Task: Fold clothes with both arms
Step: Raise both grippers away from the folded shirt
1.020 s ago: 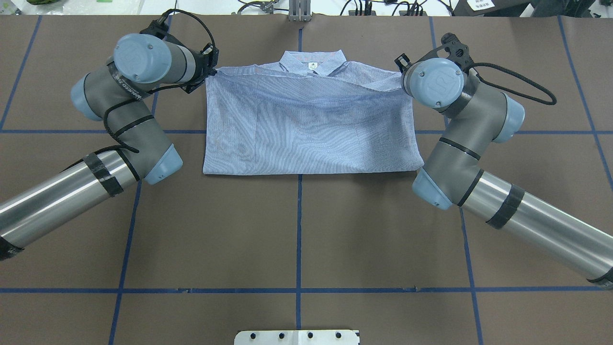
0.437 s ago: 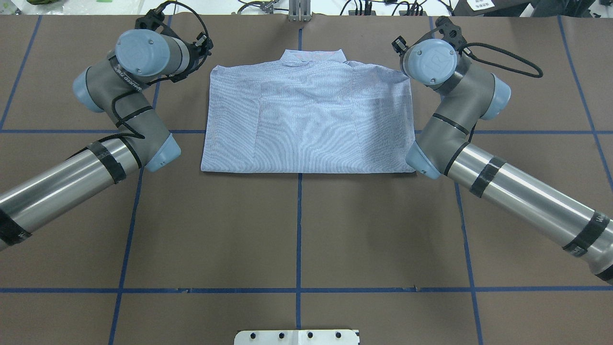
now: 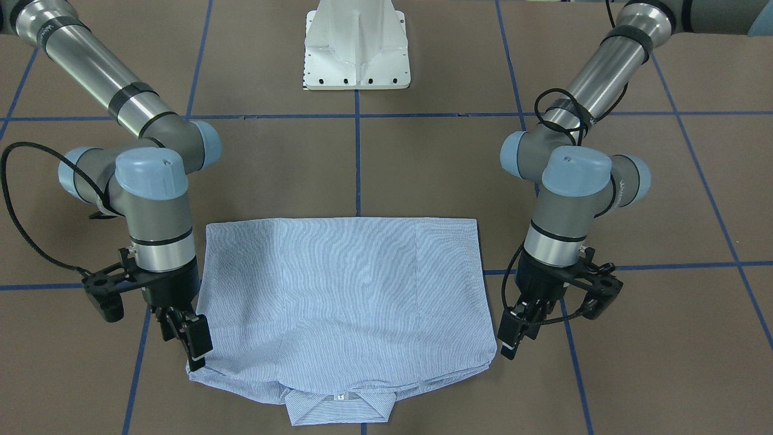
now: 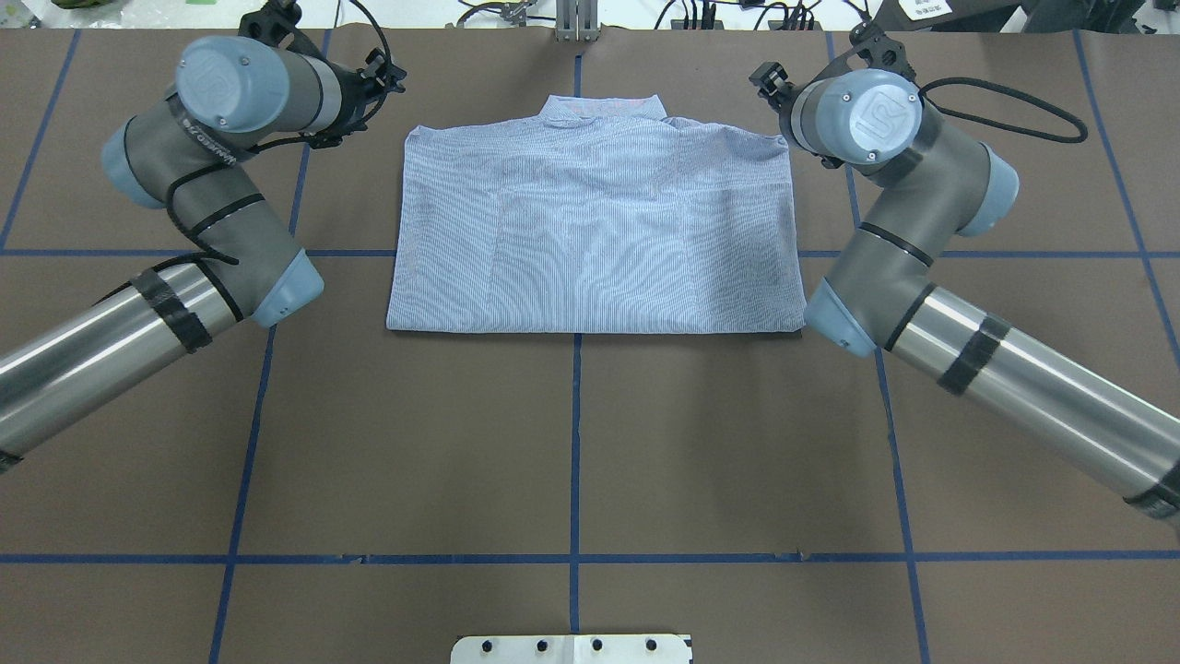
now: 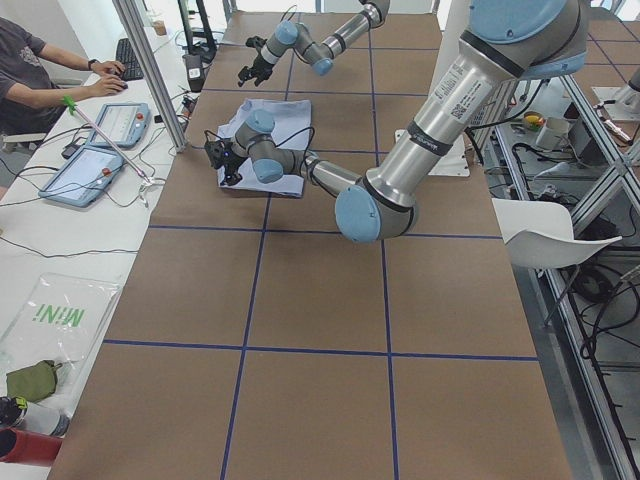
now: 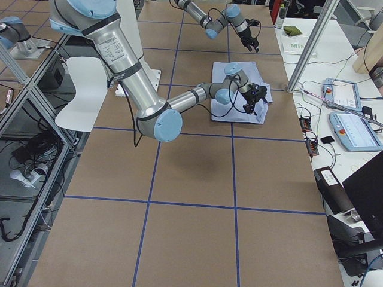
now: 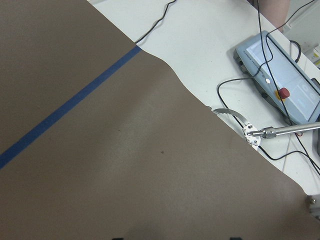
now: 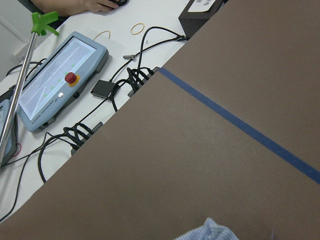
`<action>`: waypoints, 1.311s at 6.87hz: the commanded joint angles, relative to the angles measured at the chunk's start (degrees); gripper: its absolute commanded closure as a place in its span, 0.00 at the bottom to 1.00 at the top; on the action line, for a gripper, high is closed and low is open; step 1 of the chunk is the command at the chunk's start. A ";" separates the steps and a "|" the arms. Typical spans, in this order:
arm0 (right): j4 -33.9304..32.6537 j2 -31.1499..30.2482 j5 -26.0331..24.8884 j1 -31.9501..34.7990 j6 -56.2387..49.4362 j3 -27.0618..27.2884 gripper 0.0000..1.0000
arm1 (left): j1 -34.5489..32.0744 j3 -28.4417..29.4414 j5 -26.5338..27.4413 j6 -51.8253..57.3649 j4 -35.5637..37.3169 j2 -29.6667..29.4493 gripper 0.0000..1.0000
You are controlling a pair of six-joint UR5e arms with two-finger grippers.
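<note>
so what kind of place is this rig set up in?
Most likely a robotics lab data-collection cell: a paper-covered table marked with a blue tape grid, a teach pendant with a red e-stop beside it, and an operator at a keyboard.

Brown table (image 4: pixel 415 443) (blue tape grid), white pedestal (image 3: pixel 356 45), grey teach pendant (image 8: pixel 57 82) with red button
</note>
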 commanded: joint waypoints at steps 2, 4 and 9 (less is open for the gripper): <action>0.22 -17.33 1.05 -8.85 7.92 19.37 0.00 | -0.41 -8.44 -2.31 0.25 0.98 4.94 0.23; 0.83 -17.63 0.70 -11.77 10.06 18.18 0.00 | -0.41 -8.79 -2.22 0.25 0.98 5.38 0.23; 0.83 -19.56 1.22 -13.45 12.09 17.73 0.19 | -0.41 -8.80 -1.87 0.17 0.98 5.47 0.23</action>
